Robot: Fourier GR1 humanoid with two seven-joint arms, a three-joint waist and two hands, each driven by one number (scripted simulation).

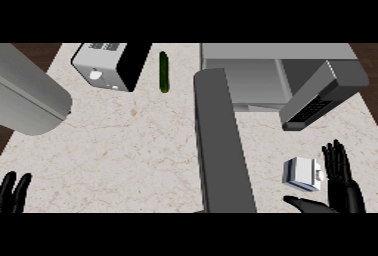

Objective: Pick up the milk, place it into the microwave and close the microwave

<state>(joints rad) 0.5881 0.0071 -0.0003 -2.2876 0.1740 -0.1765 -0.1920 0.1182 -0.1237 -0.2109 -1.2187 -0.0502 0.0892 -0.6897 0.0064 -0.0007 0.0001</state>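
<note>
- Standing upright near the tabletop's (133, 150) right edge, toward the near corner, the milk (303, 173) sits just beside the right hand (341, 186).
- Right hand's fingers (336, 160) are straight and slightly spread, thumb out below the carton, holding nothing.
- Left hand (13, 192) rests at the near left corner, fingers straight and upright.
- Microwave (277, 80) stands at the far right edge, its door (322, 97) swung open.
- A toaster (111, 64) and a cucumber (164, 71) lie along the far edge.
</note>
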